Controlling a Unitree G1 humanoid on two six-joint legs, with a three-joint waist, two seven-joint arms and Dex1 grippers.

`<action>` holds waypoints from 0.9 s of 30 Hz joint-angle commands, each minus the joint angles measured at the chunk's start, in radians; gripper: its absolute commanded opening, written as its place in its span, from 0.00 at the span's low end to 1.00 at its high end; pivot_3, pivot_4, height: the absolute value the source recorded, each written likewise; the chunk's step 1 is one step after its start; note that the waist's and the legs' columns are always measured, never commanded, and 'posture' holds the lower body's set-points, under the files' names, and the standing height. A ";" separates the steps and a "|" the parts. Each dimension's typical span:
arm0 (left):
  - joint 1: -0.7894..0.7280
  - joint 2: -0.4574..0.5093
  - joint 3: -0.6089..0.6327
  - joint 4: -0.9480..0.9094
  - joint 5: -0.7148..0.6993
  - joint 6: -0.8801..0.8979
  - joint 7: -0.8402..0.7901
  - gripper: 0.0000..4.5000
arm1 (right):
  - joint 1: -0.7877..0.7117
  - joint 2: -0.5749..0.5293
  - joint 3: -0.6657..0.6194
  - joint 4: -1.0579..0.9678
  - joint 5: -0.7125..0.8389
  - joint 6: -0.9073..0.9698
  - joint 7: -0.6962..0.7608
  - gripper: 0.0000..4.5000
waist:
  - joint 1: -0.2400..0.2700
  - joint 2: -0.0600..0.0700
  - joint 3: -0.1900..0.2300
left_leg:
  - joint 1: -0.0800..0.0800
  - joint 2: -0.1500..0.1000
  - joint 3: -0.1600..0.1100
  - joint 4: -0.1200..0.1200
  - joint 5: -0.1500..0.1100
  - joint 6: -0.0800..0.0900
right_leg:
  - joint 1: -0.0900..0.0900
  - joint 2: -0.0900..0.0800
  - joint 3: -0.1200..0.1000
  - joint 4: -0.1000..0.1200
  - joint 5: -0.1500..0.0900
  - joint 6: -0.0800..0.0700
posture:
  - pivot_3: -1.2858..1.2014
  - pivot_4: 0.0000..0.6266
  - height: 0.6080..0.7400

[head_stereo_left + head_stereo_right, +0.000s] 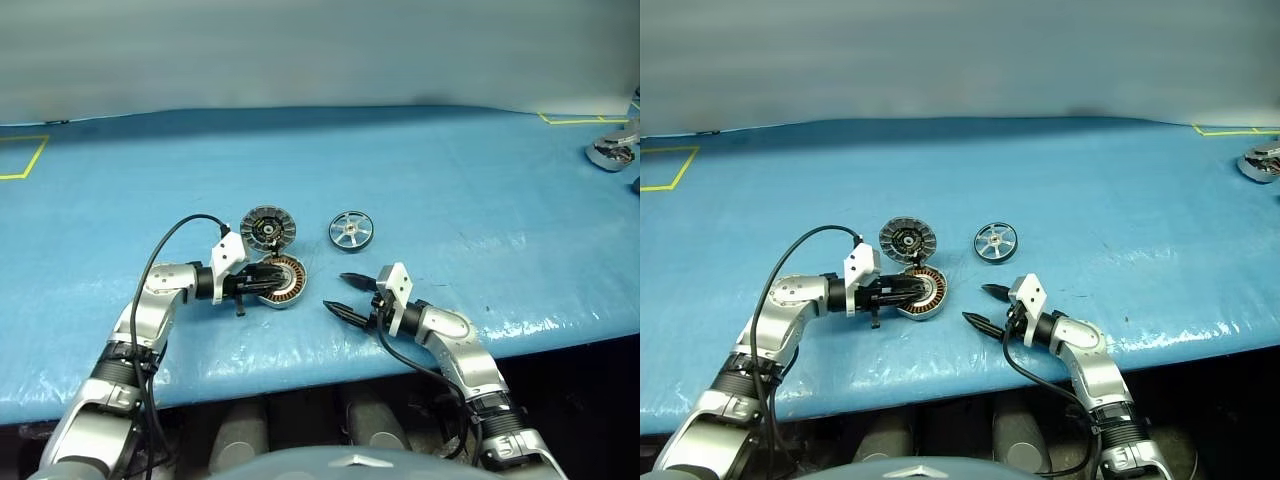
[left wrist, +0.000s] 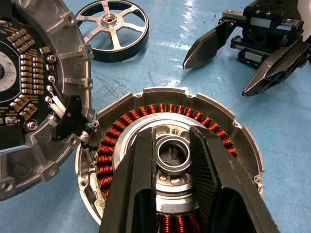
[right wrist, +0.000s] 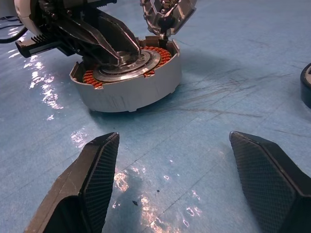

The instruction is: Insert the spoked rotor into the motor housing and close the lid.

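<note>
A: Copper-brown windings ring the motor housing [image 1: 281,281], low and left of centre in the head view on the blue tarp [image 1: 450,180]. The left gripper [image 2: 173,160] has its two fingers narrowly parted, straddling the bearing ring in the housing's pale centre.

B: Gripping it?

A: I can't tell whether the fingers actually press it. The lid [image 1: 268,227] stands swung back, ribbed inner face showing, just above the housing (hinged at the rim).

B: And the spoked rotor [image 1: 351,231]?

A: Lying flat near the middle, right of the lid, apart from both. The right gripper [image 1: 347,296] is spread wide and holds nothing, right of the housing.
</note>
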 commanded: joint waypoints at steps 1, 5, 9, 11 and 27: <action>-0.003 -0.009 0.027 -0.032 -0.005 -0.043 0.026 0.14 | -0.013 -0.004 0.001 -0.010 0.003 -0.020 0.002 0.85 | 0.000 0.000 0.000 | 0.000 0.000 0.000 0.000 0.000 0.000 | 0.000 0.000 0.000 0.000 0.000 0.000 | 0.52 0.24 1.00; -0.005 -0.006 0.026 -0.022 -0.013 -0.048 0.030 0.14 | -0.012 -0.003 0.004 -0.008 -0.003 -0.022 0.001 0.85 | 0.000 0.000 0.000 | 0.000 0.000 0.000 0.000 0.000 0.000 | 0.000 0.000 0.000 0.000 0.000 0.000 | 0.52 0.24 1.00; -0.003 0.003 0.014 -0.034 -0.017 -0.020 0.019 0.22 | -0.014 -0.004 0.008 -0.007 -0.003 -0.020 0.000 0.85 | 0.000 0.000 0.000 | 0.000 0.000 0.000 0.000 0.000 0.000 | 0.000 0.000 0.000 0.000 0.000 0.000 | 0.52 0.24 1.00; -0.003 0.004 0.014 -0.034 -0.013 -0.024 0.022 0.37 | -0.016 -0.004 0.009 -0.006 -0.004 -0.021 -0.001 0.85 | 0.000 0.000 0.000 | 0.000 0.000 0.000 0.000 0.000 0.000 | 0.000 0.000 0.000 0.000 0.000 0.000 | 0.52 0.24 1.00; 0.003 -0.025 0.048 -0.046 -0.077 -0.021 0.046 0.62 | -0.015 -0.009 0.018 0.002 -0.011 -0.027 -0.005 0.85 | 0.001 0.000 0.000 | 0.000 0.000 0.000 0.000 0.000 0.000 | 0.000 0.000 0.000 0.000 0.000 0.000 | 0.52 0.24 1.00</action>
